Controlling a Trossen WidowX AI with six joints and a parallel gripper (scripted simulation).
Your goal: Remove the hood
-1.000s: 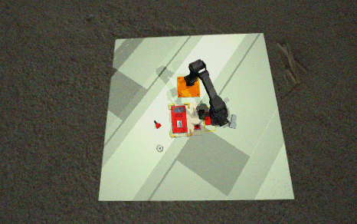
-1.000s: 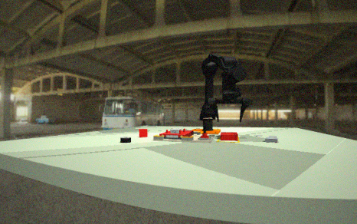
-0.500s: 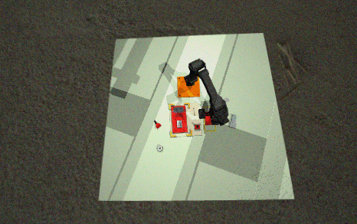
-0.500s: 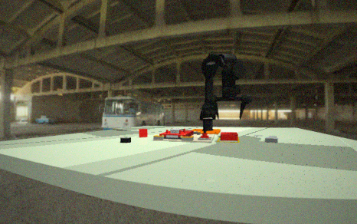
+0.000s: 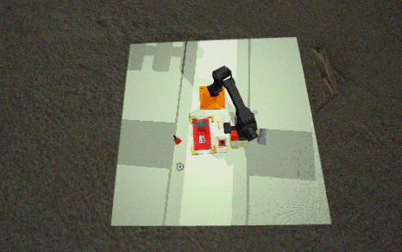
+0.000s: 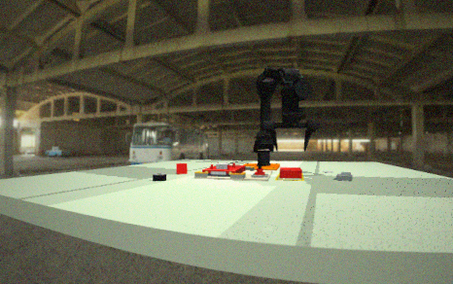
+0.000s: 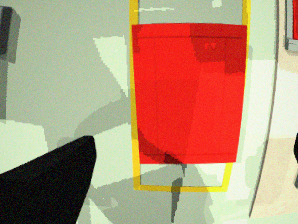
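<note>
The pincer (image 6: pixel 292 138) (image 7: pixel 200 145) is wide apart here, nothing between its tips, and in the exterior view it hangs above the red hood (image 5: pixel 236 134) (image 6: pixel 291 172) (image 7: pixel 190 95), well clear of it! That gap of air is the exterior view's gift; from the top, the dark arm (image 5: pixel 237 97) (image 6: pixel 264 102) covers part of the hood and hides how high anything stands. Over to the wrist view, and here is what the others can't give us: the yellow outline (image 5: pixel 236 147) (image 6: pixel 290 179) (image 7: pixel 180 188) of the marked area, with the hood lying inside it lengthwise, its side edges right along the yellow strips, bare surface showing at both ends. The top view, meanwhile, lays out the neighbours: the toy car (image 5: pixel 202 140) (image 6: pixel 225 169) beside the marked area, the orange plate (image 5: pixel 212 98) (image 6: pixel 264 166) beyond, and a small grey ring (image 5: pixel 179 166) off on the car's far side. And the hood itself? Bright red, a broad, nearly rectangular panel, narrower at one end in the wrist view, faint straight lines running near its edges, darker patches of shadow across a corner and the lower end. From the exterior it's a low red block, sitting level on the table (image 5: pixel 207 194) (image 6: pixel 194 209) (image 7: pixel 55 90).
</note>
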